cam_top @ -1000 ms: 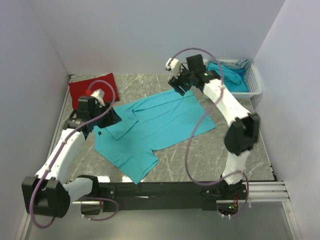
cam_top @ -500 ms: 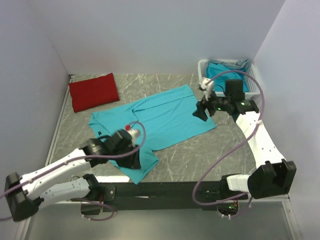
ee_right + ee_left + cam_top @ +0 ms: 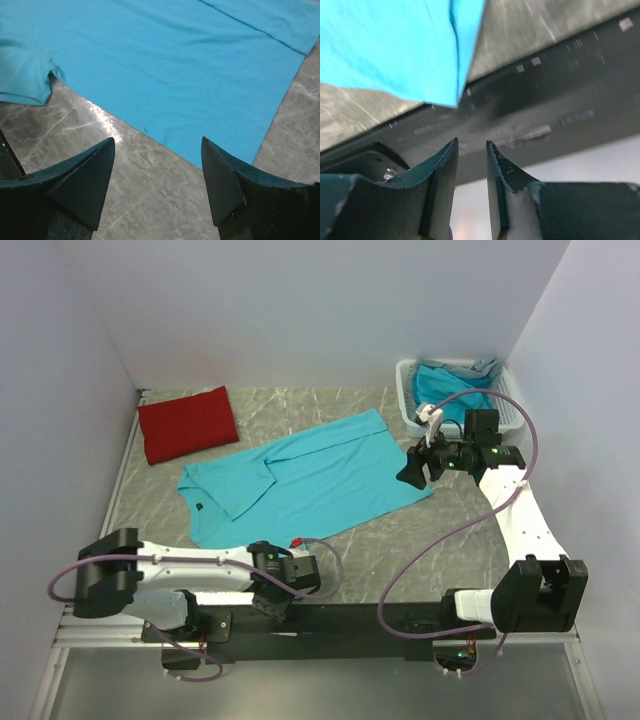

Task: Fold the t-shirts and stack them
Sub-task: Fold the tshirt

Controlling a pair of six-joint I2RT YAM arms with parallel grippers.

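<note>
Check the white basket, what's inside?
Crumpled turquoise cloth fills the white basket, with a grey bit at its far rim. Anything under that cloth is covered.

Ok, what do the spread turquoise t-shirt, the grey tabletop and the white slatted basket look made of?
Spread turquoise short-sleeved t-shirt: soft matte cloth, probably knit; it lies limp, with creases and a stitched hem. Grey veined tabletop: hard, glossy, marble-look, stone or laminate; it reflects glare. White slatted basket: likely moulded plastic, smooth, thin open slats.
</note>
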